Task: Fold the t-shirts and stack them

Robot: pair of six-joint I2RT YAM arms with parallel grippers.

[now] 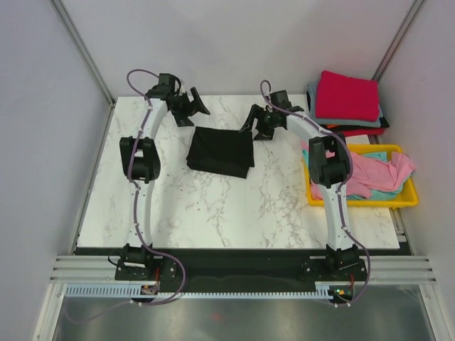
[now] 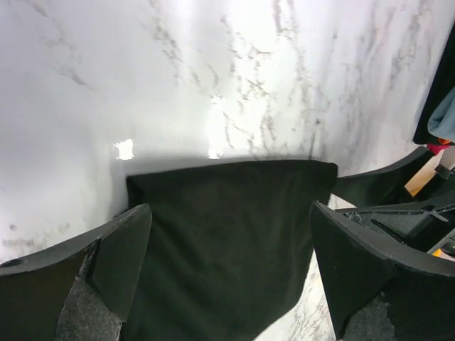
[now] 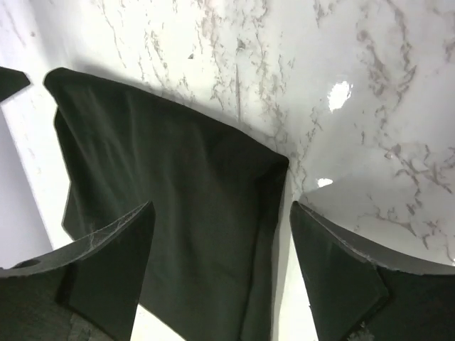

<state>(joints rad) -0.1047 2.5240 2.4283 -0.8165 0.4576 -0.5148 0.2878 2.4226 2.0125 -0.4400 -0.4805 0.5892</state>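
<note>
My left gripper (image 1: 190, 110) hangs with jaws wide apart and empty, at 11 o'clock of the folded black t-shirt (image 1: 220, 150). My right gripper (image 1: 256, 126), jaws also spread and empty, is at its 1 o'clock. The shirt lies flat on the table (image 1: 213, 213).

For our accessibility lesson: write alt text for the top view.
A folded black tee lies on the table between the open left gripper and open right gripper. At right, a tray holds a pink tee and a teal tee; a red tee tops a stack behind it.

Lab cell: white partitions (image 1: 234, 42), marble-look table (image 1: 213, 206), aluminium mounting rails (image 1: 78, 270).
</note>
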